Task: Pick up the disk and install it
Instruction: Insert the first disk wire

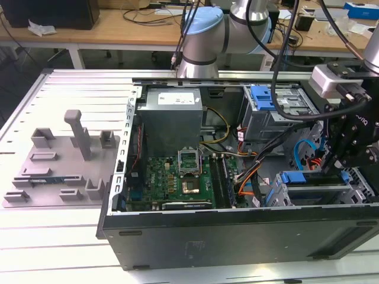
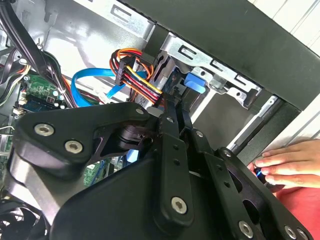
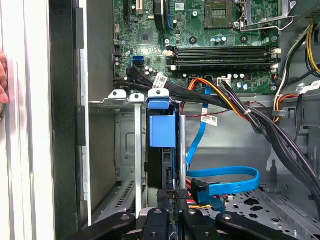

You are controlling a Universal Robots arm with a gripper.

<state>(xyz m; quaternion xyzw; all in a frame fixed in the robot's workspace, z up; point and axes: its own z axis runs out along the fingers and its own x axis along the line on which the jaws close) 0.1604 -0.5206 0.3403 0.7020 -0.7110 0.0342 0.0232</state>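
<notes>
Directly before gripper [image 3: 175,202]: disk [image 3: 162,131].

Matt black metal computer case [image 1: 237,234]; bare silver sheet-metal drive cage [image 3: 125,150]; glossy blue plastic carrier of the disk [image 3: 162,127]; matt grey plastic fixture tray [image 1: 59,165] (left of frame); glossy green motherboard [image 1: 177,177].

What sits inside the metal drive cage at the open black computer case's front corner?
The disk in its bright blue carrier stands on edge in a metal drive cage slot, the gripper at its near end. The drive body is mostly hidden.
</notes>
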